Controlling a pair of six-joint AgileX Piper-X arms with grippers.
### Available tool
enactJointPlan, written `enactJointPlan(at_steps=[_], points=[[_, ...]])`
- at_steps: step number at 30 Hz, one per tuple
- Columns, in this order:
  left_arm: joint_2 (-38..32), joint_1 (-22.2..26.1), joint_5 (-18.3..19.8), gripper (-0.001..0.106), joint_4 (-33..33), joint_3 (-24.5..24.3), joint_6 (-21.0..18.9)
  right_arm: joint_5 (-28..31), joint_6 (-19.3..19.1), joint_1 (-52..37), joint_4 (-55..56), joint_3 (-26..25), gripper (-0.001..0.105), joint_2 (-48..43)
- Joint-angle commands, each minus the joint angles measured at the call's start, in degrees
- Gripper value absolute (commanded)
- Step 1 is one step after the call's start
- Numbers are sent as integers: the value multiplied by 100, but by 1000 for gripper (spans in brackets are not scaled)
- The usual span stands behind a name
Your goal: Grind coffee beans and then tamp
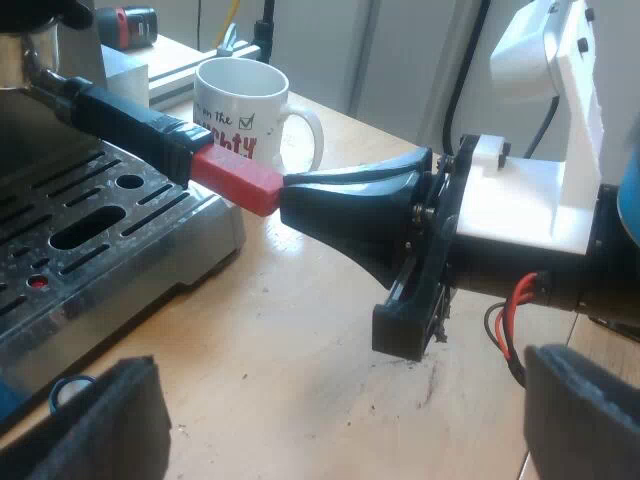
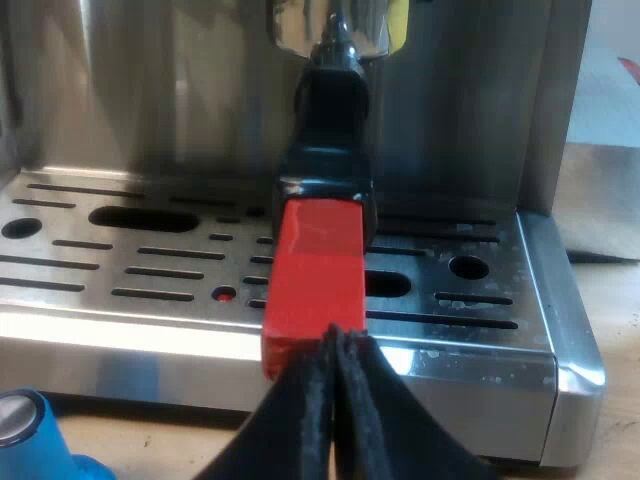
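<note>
The left fingers (image 1: 100,425) stand wide open over the bench (image 1: 300,380), holding nothing. The right fingers (image 2: 305,420) are pressed closed, tips touching the red end of the holder (image 2: 315,270), which is locked into the machine (image 2: 150,260). A blue tamper (image 2: 25,440) stands at the machine's front; a mug (image 1: 240,110) sits beyond.

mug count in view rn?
1. White ceramic mug with printed lettering stands on the wooden table, beside the steel espresso machine's drip tray, near the dark holder handle's red end. More could be hidden outside these views.
</note>
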Motion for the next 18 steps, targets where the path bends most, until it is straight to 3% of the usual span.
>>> enactJointPlan(at_steps=[1,7,14,18], points=[[19,-20,3,76,-58,-26,-64,236,-72,-271,-274,-108,4,3],[19,-20,3,76,-58,-26,-64,213,166,174,278,-108,4,3],[19,-20,3,76,-58,-26,-64,213,927,604,1264,-108,4,3],[19,-20,3,76,-58,-26,-64,213,1076,816,1512,-108,6,3]])
